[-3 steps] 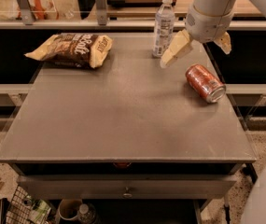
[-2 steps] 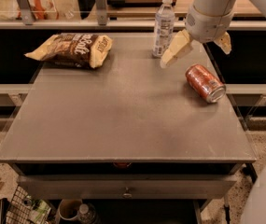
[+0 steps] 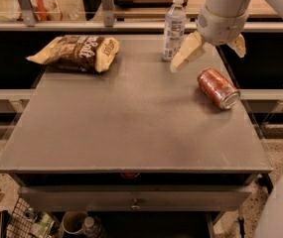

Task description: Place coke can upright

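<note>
Grey table top (image 3: 131,128), shelving behind: the coke can (image 3: 218,88) lies on its side on the right part of the surface, toward the far edge, with nothing holding it. Its long axis runs on a diagonal, far-left to near-right, with one silver end facing near-right toward the table's right edge. The gripper (image 3: 208,58) hangs above the surface just on the far side of the can, its two pale fingers (image 3: 185,53) spread wide and empty. A water bottle (image 3: 174,28) stands at the far edge, just left of the gripper, and a chip bag (image 3: 76,52) lies at far left. By the look of it the job has barely begun — grasping the can, turning it and standing it on end all remain.
</note>
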Controlling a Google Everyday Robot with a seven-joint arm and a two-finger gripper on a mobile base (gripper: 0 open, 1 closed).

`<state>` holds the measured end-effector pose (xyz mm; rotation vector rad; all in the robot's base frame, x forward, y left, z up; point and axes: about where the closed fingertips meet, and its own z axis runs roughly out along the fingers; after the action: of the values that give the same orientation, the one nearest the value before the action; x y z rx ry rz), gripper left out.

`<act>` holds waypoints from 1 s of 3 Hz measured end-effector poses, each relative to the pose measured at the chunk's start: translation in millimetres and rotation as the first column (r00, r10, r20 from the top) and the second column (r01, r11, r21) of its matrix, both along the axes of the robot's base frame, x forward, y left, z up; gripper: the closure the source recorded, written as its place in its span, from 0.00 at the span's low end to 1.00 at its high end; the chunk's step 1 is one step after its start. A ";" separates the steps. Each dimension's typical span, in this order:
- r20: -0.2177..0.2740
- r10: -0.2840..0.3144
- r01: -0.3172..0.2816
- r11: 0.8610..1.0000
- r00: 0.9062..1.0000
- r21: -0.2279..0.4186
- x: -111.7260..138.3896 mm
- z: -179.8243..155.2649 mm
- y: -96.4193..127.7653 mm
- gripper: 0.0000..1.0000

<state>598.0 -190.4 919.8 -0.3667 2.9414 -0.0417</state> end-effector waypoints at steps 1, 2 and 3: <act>0.000 0.000 0.000 1.000 1.000 0.000 -0.1 0.0 0.0 0.00; 0.000 0.000 0.000 1.000 1.000 0.000 -0.1 0.0 0.0 0.00; 0.000 0.000 0.000 1.000 1.000 0.000 -0.2 0.0 -0.1 0.00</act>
<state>597.8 -190.4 919.8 -0.3666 2.9418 -0.0418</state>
